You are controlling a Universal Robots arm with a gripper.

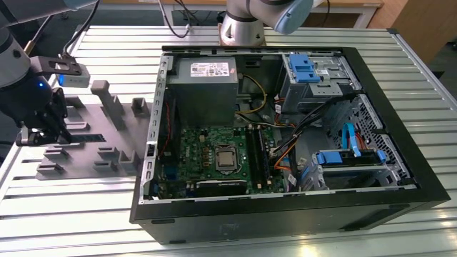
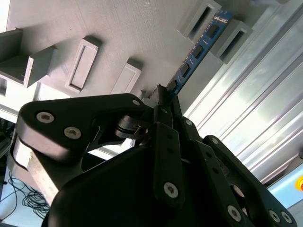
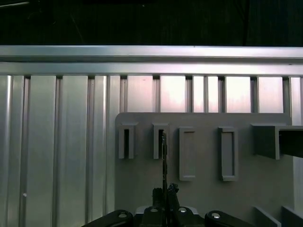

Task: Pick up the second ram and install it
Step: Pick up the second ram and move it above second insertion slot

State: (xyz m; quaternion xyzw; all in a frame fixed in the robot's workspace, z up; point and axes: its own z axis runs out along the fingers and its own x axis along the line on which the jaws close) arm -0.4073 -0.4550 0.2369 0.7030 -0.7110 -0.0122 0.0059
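Tool: the tool (image 2: 165, 97) has its black fingers drawn together and clamped on the near end of the stick, low over the grey plate.
Held part: the second ram (image 2: 199, 49) is a narrow blue board with a row of dark chips. It reaches out from the fingertips along the plate, standing on its edge.
Ram's far end: in the second wrist view it lies between two raised grey sockets. Whether it rests on the plate cannot be told.
Plate: the holder plate (image 3: 203, 156) is flat and grey, with rectangular sockets and upright blocks. It lies on the tabletop at the exterior view's left.
Tabletop: the tabletop (image 1: 121, 53) is ribbed, pale metal in long slats, and carries both the plate and the computer.
Computer: the black case (image 1: 286, 217) lies open just beside the plate, showing a green motherboard (image 1: 207, 155), a grey power supply (image 1: 203, 88) and blue drive latches (image 1: 303, 67).
Room: the arm's base (image 1: 243, 29) stands behind the case, with cables (image 1: 179, 16) and a wood-coloured edge (image 1: 343, 4) beyond.
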